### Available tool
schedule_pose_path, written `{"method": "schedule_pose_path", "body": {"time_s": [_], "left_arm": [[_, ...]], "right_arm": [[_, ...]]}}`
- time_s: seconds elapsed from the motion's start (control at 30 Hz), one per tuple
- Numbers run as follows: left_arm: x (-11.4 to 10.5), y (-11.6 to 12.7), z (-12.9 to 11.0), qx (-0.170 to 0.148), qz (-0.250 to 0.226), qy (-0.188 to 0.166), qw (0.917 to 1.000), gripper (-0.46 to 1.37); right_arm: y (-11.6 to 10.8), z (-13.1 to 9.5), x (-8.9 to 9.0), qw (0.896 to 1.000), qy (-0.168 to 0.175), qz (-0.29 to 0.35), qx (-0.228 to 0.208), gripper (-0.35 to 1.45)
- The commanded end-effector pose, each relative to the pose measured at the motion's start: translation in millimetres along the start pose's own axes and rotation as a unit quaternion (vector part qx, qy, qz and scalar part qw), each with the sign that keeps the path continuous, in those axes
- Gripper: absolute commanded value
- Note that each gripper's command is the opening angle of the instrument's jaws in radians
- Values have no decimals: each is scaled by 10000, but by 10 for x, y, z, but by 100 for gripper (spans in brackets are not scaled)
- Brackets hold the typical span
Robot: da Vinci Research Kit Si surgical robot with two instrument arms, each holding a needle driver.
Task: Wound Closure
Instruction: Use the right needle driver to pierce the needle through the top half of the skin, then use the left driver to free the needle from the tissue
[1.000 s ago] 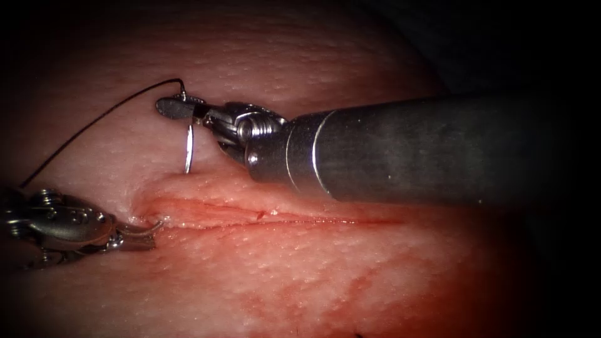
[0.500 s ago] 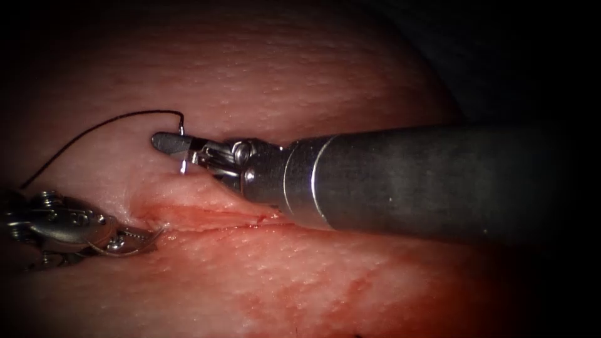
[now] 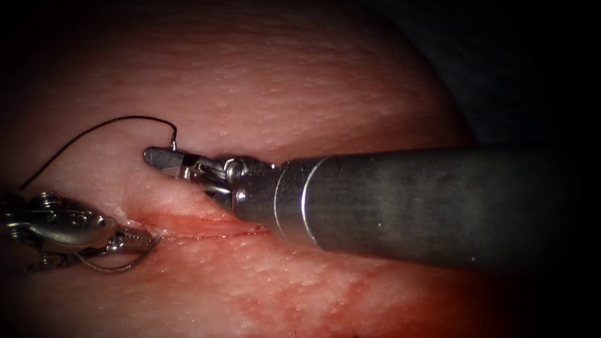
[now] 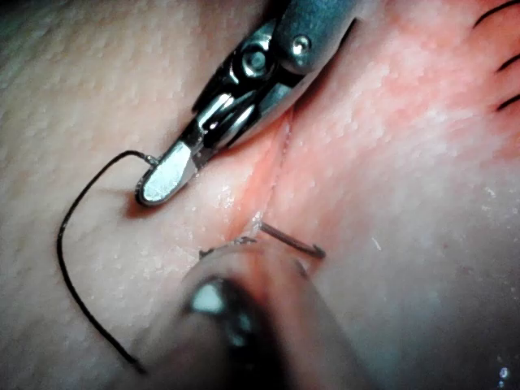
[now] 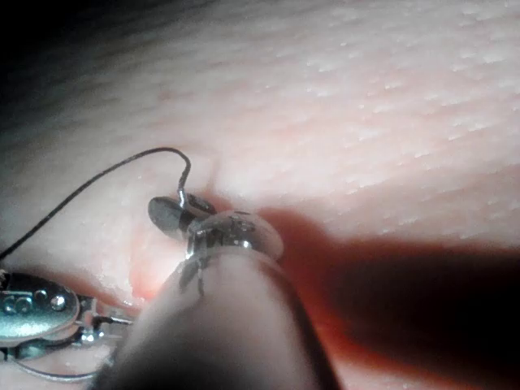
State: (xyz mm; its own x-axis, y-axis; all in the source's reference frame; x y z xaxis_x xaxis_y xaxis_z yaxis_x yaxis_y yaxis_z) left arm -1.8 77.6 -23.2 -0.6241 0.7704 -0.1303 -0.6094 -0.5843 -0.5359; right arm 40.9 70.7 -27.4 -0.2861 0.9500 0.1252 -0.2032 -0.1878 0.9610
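Note:
My right tool (image 3: 159, 159) lies on the tissue (image 3: 282, 81) just above the left end of the cut (image 3: 206, 228). Its jaws are shut on the needle's tail, where the black thread (image 3: 94, 128) joins. The needle's body is buried in the tissue. A thin curved length of needle (image 3: 119, 268) shows beside and under my left tool (image 3: 136, 239), at the cut's left end. The left wrist view has the right tool (image 4: 166, 175), the thread (image 4: 69, 268) and a short piece of needle (image 4: 292, 240) out of the cut (image 4: 272, 175). The right wrist view has the right tool (image 5: 171, 213), the thread (image 5: 89, 183) and the left tool (image 5: 101, 322).
The right tool's thick shaft (image 3: 438, 200) lies across the cut's middle and right part and hides it. Red fluid (image 3: 350, 288) streaks the tissue below the cut. Dark thread ends (image 4: 504, 61) lie on the tissue beyond the cut.
The right tool has moved down toward the cut and turned, driving the needle into the tissue; the bare needle below the jaws is gone from view. A curved length of needle has emerged by the left tool.

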Motion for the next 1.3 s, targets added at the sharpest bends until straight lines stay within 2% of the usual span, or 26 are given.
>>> {"method": "schedule_pose_path", "body": {"time_s": [0.03, 0.1, 0.17, 0.2, 0.23, 0.43, 0.53, 0.67, 0.73, 0.83, 0.9, 0.93, 1.0, 1.13, 1.3], "left_arm": [[0, 0, -1, -26, 8, 7, 10000, -17], [1, 0, -2, -24, 37, 25, 10000, -16], [1, 0, -3, -30, 66, 55, 10000, -15], [1, -1, -3, -20, 66, 62, 10000, -15], [1, -1, -3, -16, 96, 82, 9999, -15], [-3, -4, -7, 14, 164, 157, 9997, -9], [-5, -7, -9, 23, 261, 234, 9994, 2], [-2, -10, -13, 1, 418, 421, 9982, 13], [2, -10, -13, -30, 543, 514, 9972, 16], [7, -9, -14, -94, 651, 668, 9956, 31], [15, -10, -15, -168, 773, 915, 9927, 38], [15, -10, -15, -168, 773, 915, 9927, 38], [20, -12, -16, -228, 885, 1090, 9898, 43], [21, -13, -13, -200, 1109, 1164, 9868, 34], [20, -10, -6, -265, 1565, 1132, 9808, 31]], "right_arm": [[4, -1, 1, 9990, -2, -448, -19, 24], [8, -1, 9, 9968, 17, -800, -22, 61], [13, -2, 19, 9930, 43, -1177, -32, 89], [16, -3, 23, 9912, 52, -1322, -37, 98], [19, -4, 28, 9896, 63, -1438, -44, 105], [30, -13, 51, 9844, 92, -1754, -67, 120], [35, -18, 61, 9731, 61, -2302, -47, 122], [41, -26, 77, 9341, -5, -3569, 23, 111], [43, -32, 82, 9331, -17, -3595, 75, 103], [44, -40, 89, 9334, -91, -3580, 239, 101], [42, -48, 96, 9337, -131, -3562, 344, 101], [42, -48, 96, 9337, -131, -3562, 344, 101], [40, -51, 103, 9343, -131, -3542, 365, 108], [41, -52, 110, 9346, -150, -3532, 385, 117], [43, -53, 112, 9335, -278, -3537, 524, 115]]}}
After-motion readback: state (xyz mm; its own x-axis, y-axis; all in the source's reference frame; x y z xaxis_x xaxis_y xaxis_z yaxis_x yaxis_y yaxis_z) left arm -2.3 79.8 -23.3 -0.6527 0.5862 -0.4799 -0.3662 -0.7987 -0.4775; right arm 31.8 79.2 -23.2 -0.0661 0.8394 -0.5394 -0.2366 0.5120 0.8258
